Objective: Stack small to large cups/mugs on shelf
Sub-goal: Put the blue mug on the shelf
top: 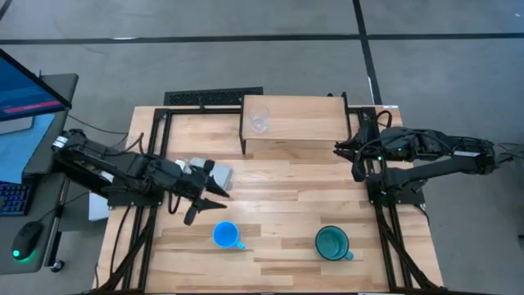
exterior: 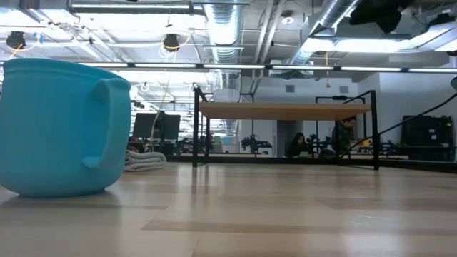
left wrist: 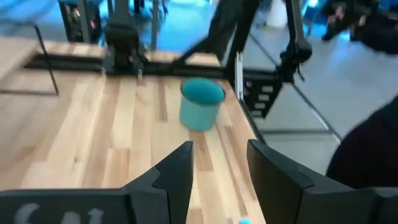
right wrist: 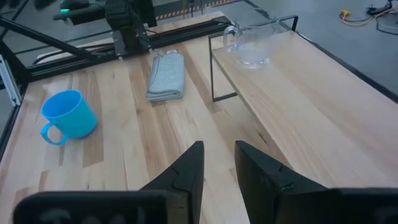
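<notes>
No readable text, label, brand, number or sign in any view. Lit blue monitor screen (top: pixel 24 86) beside table shows red band, content illegible. Pale marks on left gripper body in left wrist view too blurred to read.

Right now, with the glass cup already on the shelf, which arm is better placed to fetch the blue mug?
Left. Its open claw hovers just beside the blue mug, while the right claw waits by the shelf's far end, across the table.
</notes>
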{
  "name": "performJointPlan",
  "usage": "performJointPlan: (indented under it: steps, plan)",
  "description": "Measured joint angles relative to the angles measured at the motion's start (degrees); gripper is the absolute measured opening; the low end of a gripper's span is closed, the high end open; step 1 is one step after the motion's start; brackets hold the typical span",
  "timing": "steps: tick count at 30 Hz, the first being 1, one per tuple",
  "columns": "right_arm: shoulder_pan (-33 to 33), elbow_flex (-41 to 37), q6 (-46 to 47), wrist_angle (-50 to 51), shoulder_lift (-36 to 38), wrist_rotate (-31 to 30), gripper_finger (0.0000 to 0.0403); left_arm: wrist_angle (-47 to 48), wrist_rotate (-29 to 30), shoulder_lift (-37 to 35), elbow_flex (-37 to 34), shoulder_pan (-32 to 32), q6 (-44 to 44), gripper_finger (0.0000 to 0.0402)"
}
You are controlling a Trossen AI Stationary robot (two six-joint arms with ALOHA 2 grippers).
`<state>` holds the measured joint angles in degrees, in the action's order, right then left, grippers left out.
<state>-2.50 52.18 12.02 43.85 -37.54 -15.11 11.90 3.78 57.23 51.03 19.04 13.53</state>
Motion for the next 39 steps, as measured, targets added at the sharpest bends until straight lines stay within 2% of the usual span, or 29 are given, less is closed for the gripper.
performJointPlan:
  steps: [3, 9, 15, 22, 39]
  plan:
    - [0.0, 0.0, 0.0, 0.1, 0.0, 0.0, 0.0113, 3.3, 0.2, 3.4, 0.0, 1.1, 1.9, 0.0141]
    - [0.0, 0.0, 0.0, 0.7, 0.0, 0.0, 0.0113, 3.1, -0.2, 10.8, 0.0, 2.2, 3.6, 0.0141]
    - [0.0, 0.0, 0.1, 0.8, 0.0, 0.0, 0.0113, 6.4, -5.1, 15.2, 0.0, 2.3, 9.3, 0.0141]
    - [0.0, 0.0, 1.9, 0.6, -0.1, 0.1, 0.0113, 15.4, -6.5, 16.0, 0.0, 2.3, 13.4, 0.0141]
    - [0.0, 0.0, 1.7, 0.5, -5.0, 0.0, 0.0113, 18.0, -6.3, 16.0, 0.0, 3.5, 18.5, 0.0127]
